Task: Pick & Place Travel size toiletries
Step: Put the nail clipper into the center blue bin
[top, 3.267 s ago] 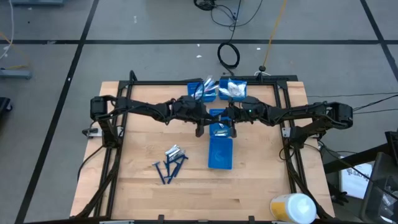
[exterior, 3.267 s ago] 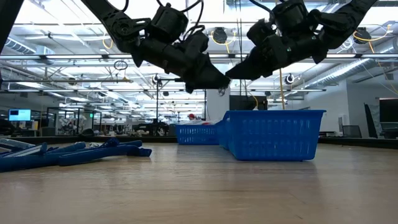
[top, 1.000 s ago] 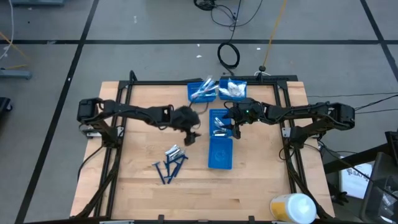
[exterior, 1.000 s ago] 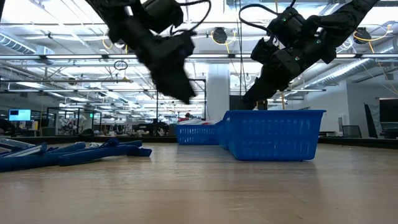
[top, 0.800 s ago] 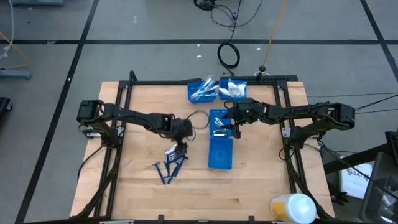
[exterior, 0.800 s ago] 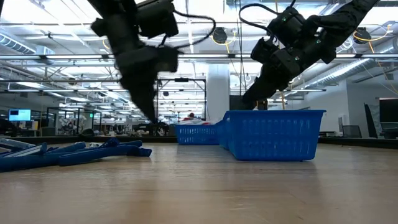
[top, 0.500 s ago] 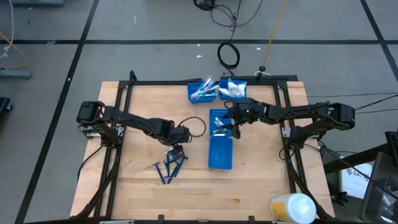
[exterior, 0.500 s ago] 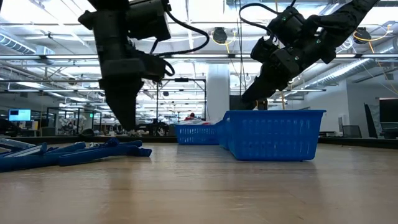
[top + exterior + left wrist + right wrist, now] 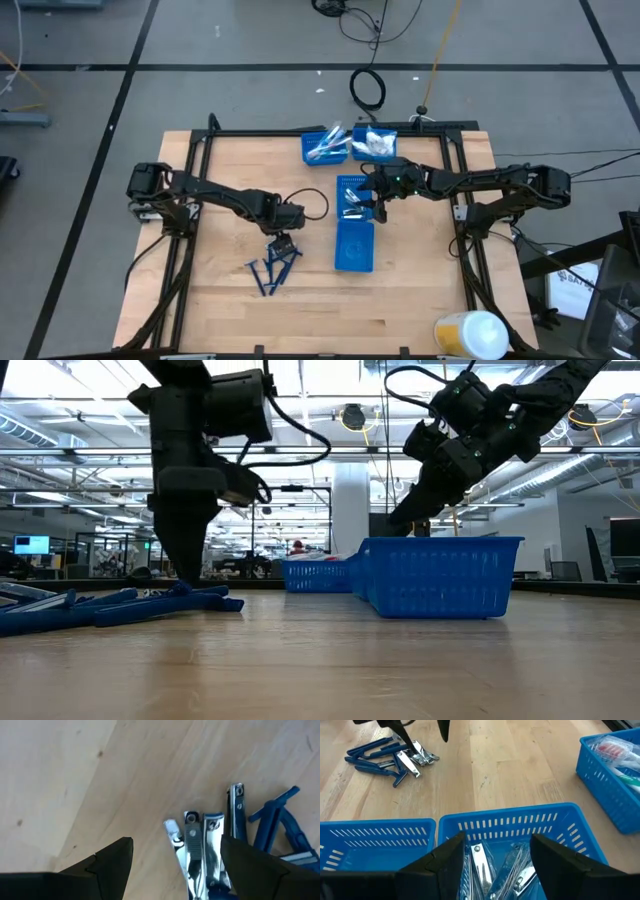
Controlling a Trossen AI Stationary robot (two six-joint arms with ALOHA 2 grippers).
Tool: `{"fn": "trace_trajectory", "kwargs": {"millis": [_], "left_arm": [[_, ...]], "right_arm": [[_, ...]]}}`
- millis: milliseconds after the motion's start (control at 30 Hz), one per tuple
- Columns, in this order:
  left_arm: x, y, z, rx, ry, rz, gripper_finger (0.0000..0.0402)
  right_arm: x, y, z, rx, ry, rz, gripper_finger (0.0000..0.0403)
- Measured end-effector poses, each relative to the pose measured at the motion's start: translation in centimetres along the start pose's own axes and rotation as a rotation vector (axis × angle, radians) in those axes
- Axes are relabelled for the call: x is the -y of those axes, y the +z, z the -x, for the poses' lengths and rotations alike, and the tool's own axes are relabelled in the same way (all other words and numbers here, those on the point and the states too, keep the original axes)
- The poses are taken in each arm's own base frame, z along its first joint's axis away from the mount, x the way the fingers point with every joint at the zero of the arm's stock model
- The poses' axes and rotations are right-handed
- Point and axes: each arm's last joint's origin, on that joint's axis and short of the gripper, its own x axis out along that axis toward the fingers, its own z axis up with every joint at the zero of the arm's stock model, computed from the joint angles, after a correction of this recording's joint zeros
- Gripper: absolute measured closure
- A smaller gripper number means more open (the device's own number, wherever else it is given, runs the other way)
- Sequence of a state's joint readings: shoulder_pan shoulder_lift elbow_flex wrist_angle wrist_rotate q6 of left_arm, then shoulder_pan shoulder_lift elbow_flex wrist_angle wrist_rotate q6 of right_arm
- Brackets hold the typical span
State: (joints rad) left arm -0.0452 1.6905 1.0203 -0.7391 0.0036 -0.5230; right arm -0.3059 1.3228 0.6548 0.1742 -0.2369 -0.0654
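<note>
Left gripper [image 9: 172, 865]: spread open over the nail clippers [image 9: 205, 845].
Risk: clippers lie touching; closing may grab two.

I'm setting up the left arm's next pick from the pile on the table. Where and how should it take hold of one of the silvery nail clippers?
Probably across the narrow width of a nail clipper, mid-body, coming straight down. They lie flat and side by side on the table, so only the long edges offer purchase. The left hand already straddles them, open; the outermost one, away from the blue razors, looks easiest.

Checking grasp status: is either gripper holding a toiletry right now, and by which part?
Nothing held. The left gripper stands open over the nail clippers; the right gripper hangs open above a bin.
</note>
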Motion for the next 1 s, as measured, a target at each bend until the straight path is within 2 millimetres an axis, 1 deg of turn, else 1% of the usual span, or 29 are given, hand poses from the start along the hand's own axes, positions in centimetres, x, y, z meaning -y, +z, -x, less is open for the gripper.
{"fn": "trace_trajectory", "kwargs": {"millis": [100, 233, 400, 500, 733, 933, 1000], "left_arm": [[0.1, 0.1, -0.3, -0.004, -0.006, -0.001, 0.0108], [-0.1, -0.4, -1.0, -0.021, -0.023, -0.007, 0.0108], [-0.9, -1.2, -1.9, -0.055, -0.033, 0.008, 0.0108], [-1.6, -1.4, -2.3, -0.059, 0.004, 0.023, 0.0108], [-3.0, -0.7, -2.3, 0.026, 0.16, 0.032, 0.0108], [-3.3, -0.4, -1.9, 0.009, 0.173, 0.025, 0.0108], [-3.2, -0.2, -1.5, 0.043, 0.166, 0.021, 0.0108]], "right_arm": [[0.0, 0.0, 0.0, 0.0, 0.0, 0.0, 0.0192], [0.0, 0.0, 0.0, -0.001, 0.001, -0.001, 0.0192], [0.0, 0.0, 0.0, -0.002, 0.001, -0.001, 0.0192], [0.0, 0.0, 0.0, -0.001, 0.0, -0.001, 0.0192], [0.0, 0.0, 0.0, 0.0, 0.0, -0.001, 0.0192], [0.0, 0.0, 0.0, -0.001, 0.001, -0.001, 0.0192], [0.0, 0.0, 0.0, -0.001, 0.0, -0.001, 0.0192]]}}
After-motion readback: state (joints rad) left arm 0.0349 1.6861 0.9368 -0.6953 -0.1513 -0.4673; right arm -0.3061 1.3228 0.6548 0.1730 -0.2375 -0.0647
